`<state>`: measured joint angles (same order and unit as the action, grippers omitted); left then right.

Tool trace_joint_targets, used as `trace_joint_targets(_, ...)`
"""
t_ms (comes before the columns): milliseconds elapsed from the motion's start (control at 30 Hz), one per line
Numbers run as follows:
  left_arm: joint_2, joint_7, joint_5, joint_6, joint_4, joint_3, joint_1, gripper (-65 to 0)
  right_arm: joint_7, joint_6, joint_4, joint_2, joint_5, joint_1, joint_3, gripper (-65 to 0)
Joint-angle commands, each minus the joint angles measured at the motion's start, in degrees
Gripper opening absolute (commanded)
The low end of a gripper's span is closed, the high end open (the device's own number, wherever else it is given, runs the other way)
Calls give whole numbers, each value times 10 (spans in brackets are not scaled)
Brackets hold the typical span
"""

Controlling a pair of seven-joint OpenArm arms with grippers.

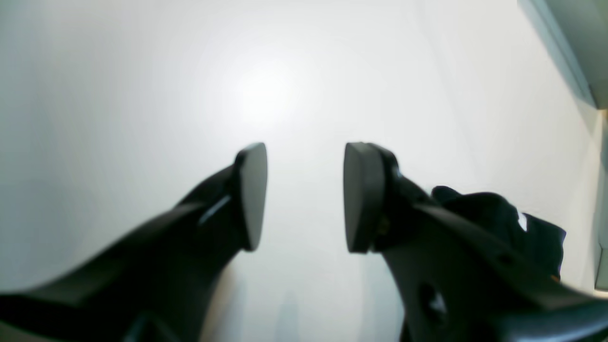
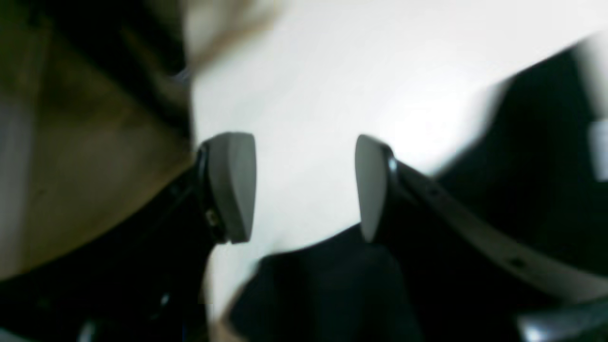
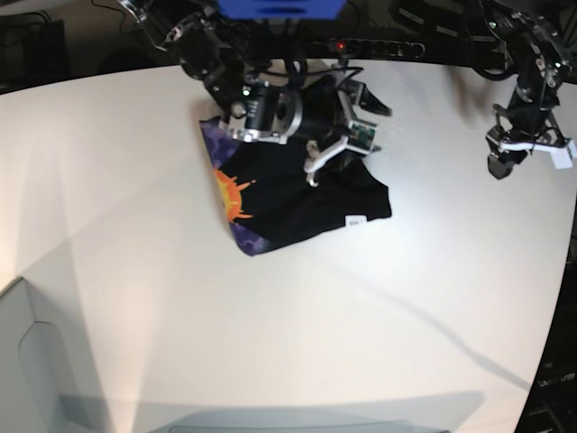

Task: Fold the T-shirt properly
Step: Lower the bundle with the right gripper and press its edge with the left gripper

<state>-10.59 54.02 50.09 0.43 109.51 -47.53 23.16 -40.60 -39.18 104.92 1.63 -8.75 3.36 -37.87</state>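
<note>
The black T-shirt (image 3: 302, 194) lies bunched on the white table (image 3: 270, 316) at the back centre. Its purple-and-orange print (image 3: 233, 194) shows along the left edge and a small white tag (image 3: 355, 220) near the front right corner. My right gripper (image 3: 347, 126) is open high over the shirt's right side. In the right wrist view the right gripper (image 2: 304, 185) holds nothing, with black cloth (image 2: 323, 289) below it. My left gripper (image 3: 530, 155) is open and empty over bare table far to the right. In the left wrist view, beside the left gripper (image 1: 304, 194), the shirt (image 1: 498, 213) shows.
A blue box (image 3: 279, 7) and dark cables stand behind the shirt at the table's back edge. The table's curved edge (image 3: 563, 271) runs down the right side. A pale grey panel (image 3: 27, 361) sits at the front left corner.
</note>
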Motion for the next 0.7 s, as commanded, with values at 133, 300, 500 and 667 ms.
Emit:
trace_joint_targets(133,36,5,10,-3,11,5,1,-302,9,-8,47,13,-8,-6,109,-313)
trace_joint_targets(300,66,-1,10,-3,11,87,3,-274,9,-8,48,29,-8,-8,216,-313)
trace_joint_targets(500,76,-3,5,1,9,208,-39,-275,9,-8,47,41,-8,-7,295,-313)
trace_joint_targets(667,83,-3,2,1,-13,248,-83,-275,8,-8,47,41,-7,-1,333,-313)
